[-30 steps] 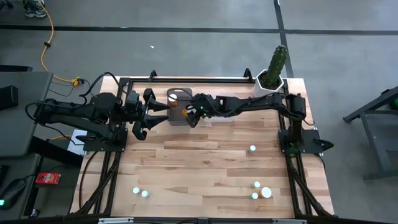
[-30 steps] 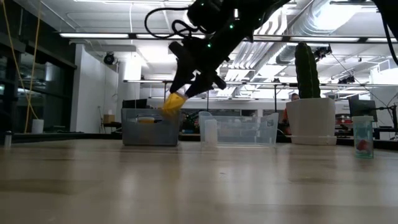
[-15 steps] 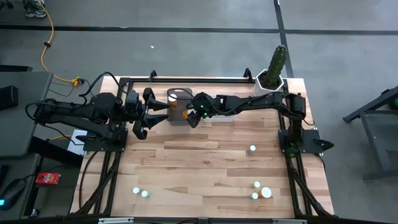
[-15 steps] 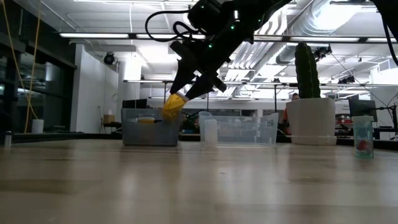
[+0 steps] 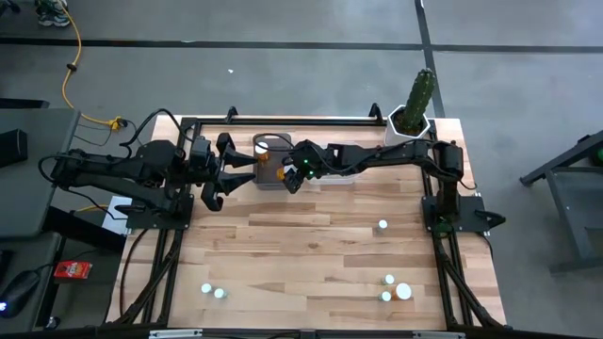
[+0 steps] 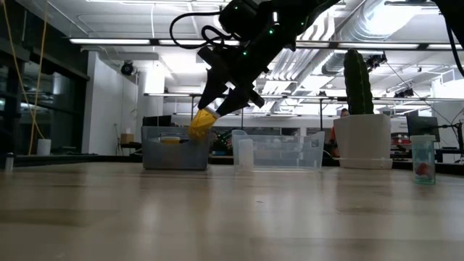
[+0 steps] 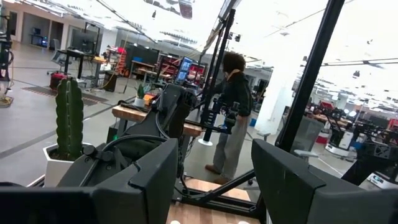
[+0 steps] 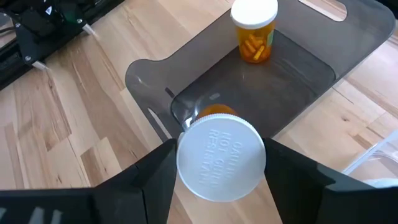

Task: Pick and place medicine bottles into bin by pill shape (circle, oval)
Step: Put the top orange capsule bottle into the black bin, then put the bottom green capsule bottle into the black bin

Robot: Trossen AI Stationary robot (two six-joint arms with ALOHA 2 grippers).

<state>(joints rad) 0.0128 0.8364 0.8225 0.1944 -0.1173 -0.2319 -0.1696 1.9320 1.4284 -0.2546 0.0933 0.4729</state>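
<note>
Amber medicine bottle (image 8: 222, 158) with white cap is clamped between the right gripper's (image 5: 289, 179) fingers (image 8: 147, 180), hanging over the near edge of the smoky grey bin (image 8: 311, 59) at the far-centre of the counter (image 5: 311, 254). Low view shows it tilted, lower end dipping below the bin rim, cap end pointing away from the bin. One amber bottle with oval-looking pills (image 8: 254, 32) already stands upright inside that bin. A clear bin (image 6: 279, 150) sits just right of the grey one.

Left gripper (image 5: 213, 179) waits just left of the grey bin, fingers apart, holding nothing; its wrist view only shows the room and a person standing behind.

More white-capped bottles (image 5: 394, 288) remain on the near counter: a cluster near-right, one mid-right, two near-left. Cactus pot (image 5: 413, 108) stands at the far-right corner.

Step judged: about to drop into the grey bin.

Risks:
- bottle's base is just inside the rim, not over the bin's middle, so releasing now could make it clip the wall and roll out onto the counter
- tilted bottle may land on the standing one and knock it over
- left gripper is close, so a sideways swing could bump it
- pill shape in the held bottle cannot be read here, so wrong-bin sorting is possible
</note>
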